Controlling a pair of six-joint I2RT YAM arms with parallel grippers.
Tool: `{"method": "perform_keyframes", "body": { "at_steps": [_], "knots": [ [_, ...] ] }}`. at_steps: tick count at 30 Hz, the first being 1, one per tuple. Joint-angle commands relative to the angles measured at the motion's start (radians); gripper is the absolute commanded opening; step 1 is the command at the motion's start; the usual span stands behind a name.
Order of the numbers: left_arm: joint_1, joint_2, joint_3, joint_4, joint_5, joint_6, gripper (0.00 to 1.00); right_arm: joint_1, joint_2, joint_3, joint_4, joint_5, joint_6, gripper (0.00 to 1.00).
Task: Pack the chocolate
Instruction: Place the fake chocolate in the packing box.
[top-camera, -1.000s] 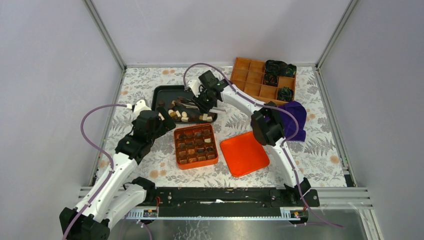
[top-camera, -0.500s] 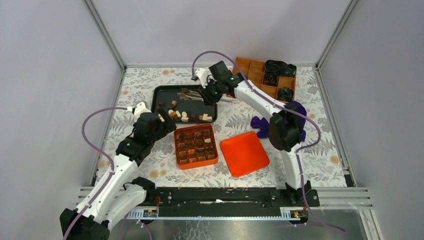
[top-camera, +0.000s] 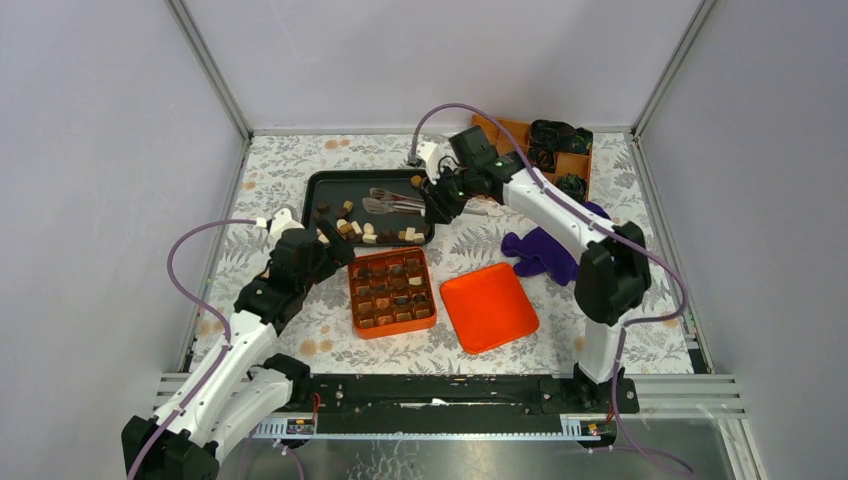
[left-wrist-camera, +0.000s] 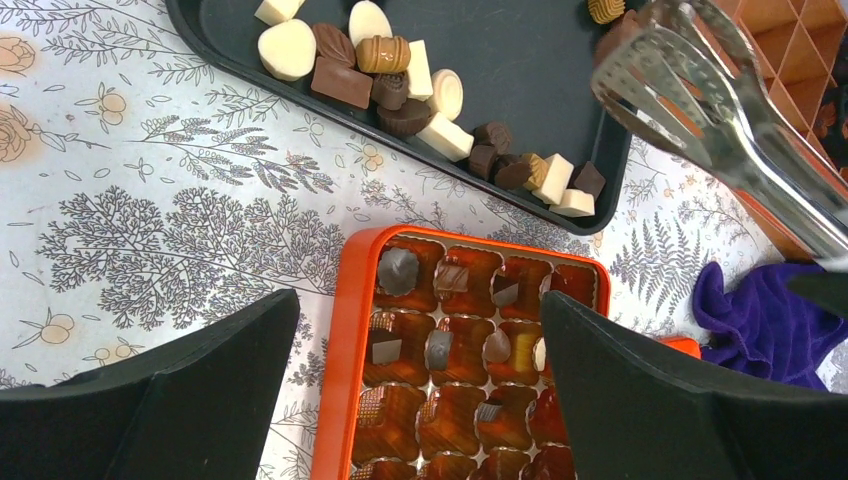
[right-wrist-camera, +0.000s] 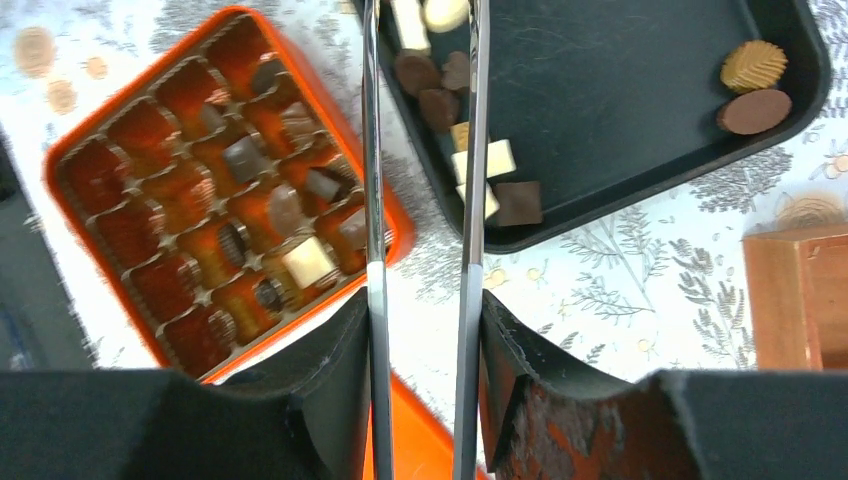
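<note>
Dark, tan and cream chocolate bites (left-wrist-camera: 407, 117) lay on the black tray (left-wrist-camera: 520, 70) and in the orange box (left-wrist-camera: 338, 370).
Left gripper (left-wrist-camera: 415, 310) hovered spread wide over the box; right gripper (right-wrist-camera: 420, 330) clamped metal tongs (left-wrist-camera: 700, 95).

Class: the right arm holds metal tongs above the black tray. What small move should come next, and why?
Probably lower the tongs in the right gripper onto one loose chocolate at the black tray's near edge. The tongs look empty and hang above the tray, while the orange box seems to have free cells.
</note>
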Motion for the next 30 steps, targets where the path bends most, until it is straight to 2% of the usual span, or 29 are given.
{"method": "perform_keyframes", "body": {
  "at_steps": [1, 7, 12, 21, 30],
  "knots": [
    [0.006, -0.002, -0.011, 0.069, 0.002, -0.015, 0.99, -0.012, -0.149, -0.034, -0.069, -0.187, -0.05, 0.19],
    [0.006, 0.004, -0.021, 0.093, 0.008, -0.015, 0.99, -0.013, -0.243, -0.135, -0.239, -0.344, -0.19, 0.19],
    [0.006, 0.018, -0.017, 0.101, 0.013, -0.005, 0.99, -0.013, -0.295, -0.213, -0.317, -0.398, -0.265, 0.2],
    [0.006, -0.004, -0.039, 0.104, 0.027, -0.011, 0.99, 0.033, -0.327, -0.324, -0.289, -0.293, -0.302, 0.21],
    [0.006, -0.056, -0.05, 0.081, 0.01, -0.018, 0.99, 0.103, -0.296, -0.316, -0.252, -0.201, -0.287, 0.23]
  ]
}}
